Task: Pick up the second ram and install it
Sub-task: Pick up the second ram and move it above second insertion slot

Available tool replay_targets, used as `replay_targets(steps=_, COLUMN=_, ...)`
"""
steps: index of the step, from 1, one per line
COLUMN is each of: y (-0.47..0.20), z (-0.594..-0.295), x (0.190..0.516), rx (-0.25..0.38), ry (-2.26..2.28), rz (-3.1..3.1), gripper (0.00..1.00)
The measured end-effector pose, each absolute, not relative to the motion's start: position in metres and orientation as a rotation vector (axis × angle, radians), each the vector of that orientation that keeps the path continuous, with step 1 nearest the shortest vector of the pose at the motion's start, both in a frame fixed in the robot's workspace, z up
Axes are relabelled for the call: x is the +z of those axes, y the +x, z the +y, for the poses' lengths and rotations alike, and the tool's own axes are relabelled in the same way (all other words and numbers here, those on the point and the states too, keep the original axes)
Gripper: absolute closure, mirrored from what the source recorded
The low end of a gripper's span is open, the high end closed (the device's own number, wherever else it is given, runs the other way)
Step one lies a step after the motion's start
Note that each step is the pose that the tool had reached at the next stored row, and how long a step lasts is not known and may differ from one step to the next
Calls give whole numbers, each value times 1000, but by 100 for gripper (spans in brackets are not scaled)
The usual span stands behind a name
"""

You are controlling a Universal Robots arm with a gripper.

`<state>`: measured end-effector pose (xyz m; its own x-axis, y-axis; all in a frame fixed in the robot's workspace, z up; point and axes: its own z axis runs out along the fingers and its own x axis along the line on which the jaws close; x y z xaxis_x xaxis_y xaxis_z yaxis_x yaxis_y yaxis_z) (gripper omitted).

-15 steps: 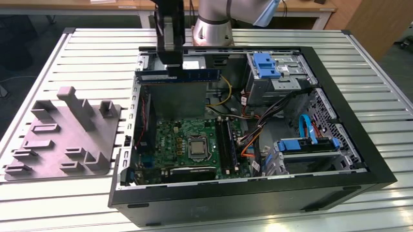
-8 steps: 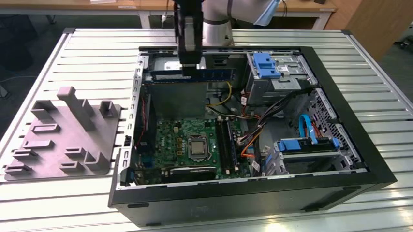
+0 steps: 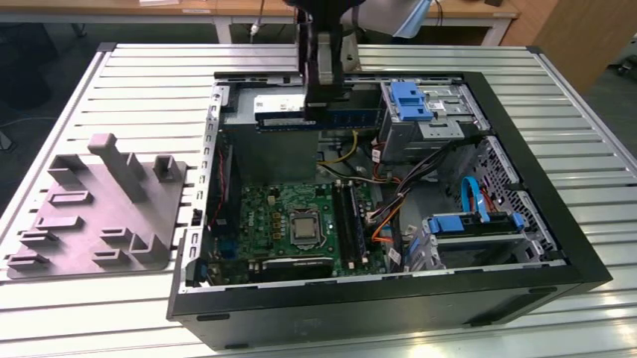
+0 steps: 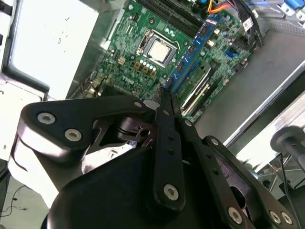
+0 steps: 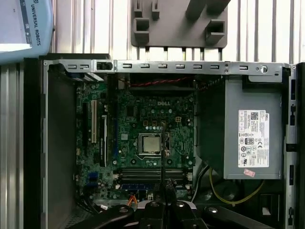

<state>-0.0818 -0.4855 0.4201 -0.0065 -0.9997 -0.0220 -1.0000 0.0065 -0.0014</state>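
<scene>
The gripper [image 4: 164, 97] has its jaws closed on the second ram [image 4: 196, 44], pinching the flat board so that the stick juts out past them. In the exterior view the stick hangs in the air over the part of the open computer case [image 3: 587, 272] nearest the table's [image 3: 149, 63] far edge. It is well above the motherboard [image 3: 289, 216] and not yet at the memory slots [image 3: 348, 216]. The grey holder block [image 3: 89, 209] stands on the table beside the case, toward the edge on the exterior view's left. The likeliest trouble is alignment. The slots are narrow and close together, so a small tilt or twist of the stick in the jaws could land it on a slot wall or in the wrong slot. Pressing then could bend the board or strain the motherboard. A bundle of cables [image 3: 386, 224] runs just beside the slots and could snag the stick or get trapped beneath it. Whether the stick's notch faces the right way cannot be told.
</scene>
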Motion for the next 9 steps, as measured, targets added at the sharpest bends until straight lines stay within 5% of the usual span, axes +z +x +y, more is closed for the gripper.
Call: replay_targets(steps=9, y=-77, z=-486, x=404, rx=23, ry=-2203, rz=2217, gripper=88)
